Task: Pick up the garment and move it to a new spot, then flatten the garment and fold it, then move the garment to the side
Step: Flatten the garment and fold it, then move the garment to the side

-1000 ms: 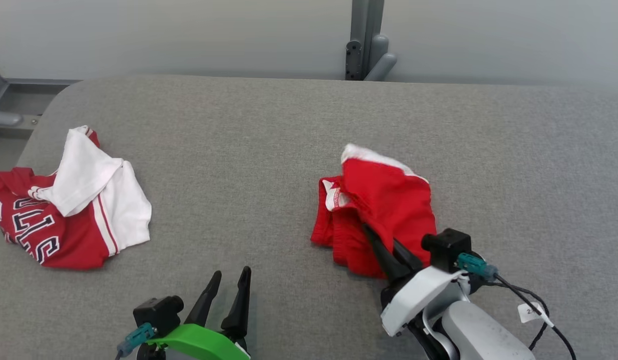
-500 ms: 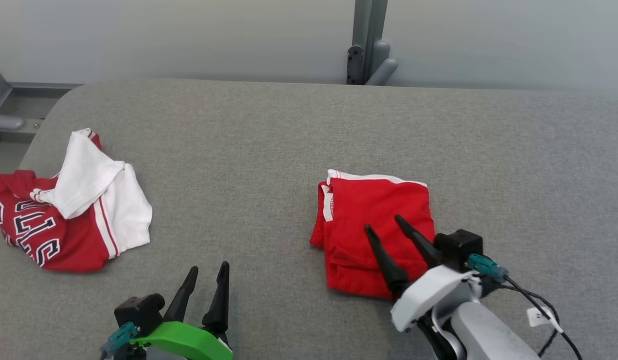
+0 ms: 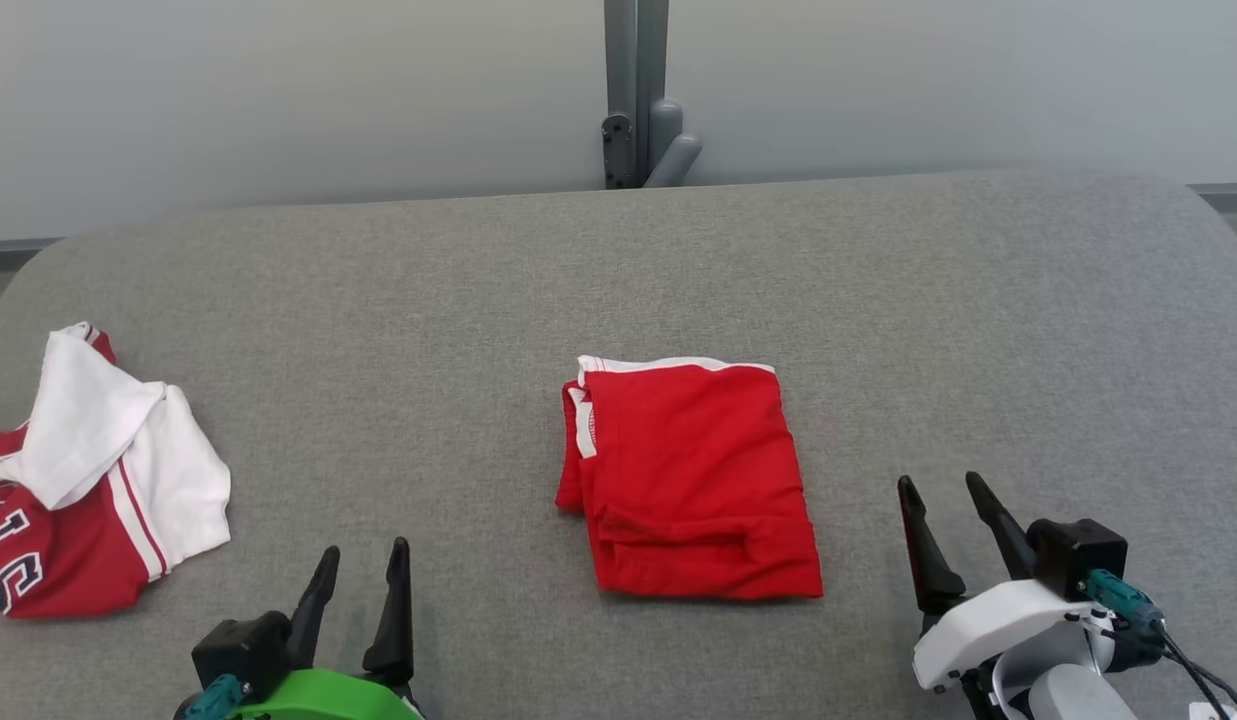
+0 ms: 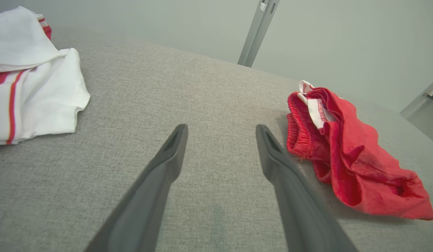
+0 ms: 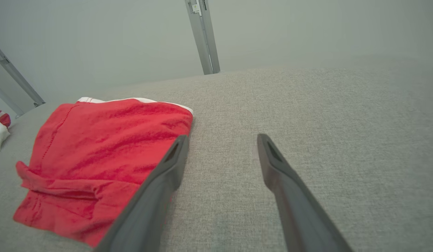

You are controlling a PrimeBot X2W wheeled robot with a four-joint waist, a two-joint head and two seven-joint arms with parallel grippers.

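Red garment (image 3: pixel 693 480) lies folded, roughly rectangular, on grey woven table (image 3: pixel 478 300). Left pincer (image 3: pixel 365 548) and right pincer (image 3: pixel 939 481) both released, clear of cloth.

Shorts (image 3: pixel 690 478) mid-table (image 3: pixel 478 290), jersey (image 3: pixel 88 480) far left

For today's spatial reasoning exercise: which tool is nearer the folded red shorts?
Right. The right tool sits open just off the red shorts' right edge; the left tool is farther, beyond their near-left corner.

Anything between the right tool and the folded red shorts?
No: head view shows bare grey cloth surface between the right tool and the red shorts.
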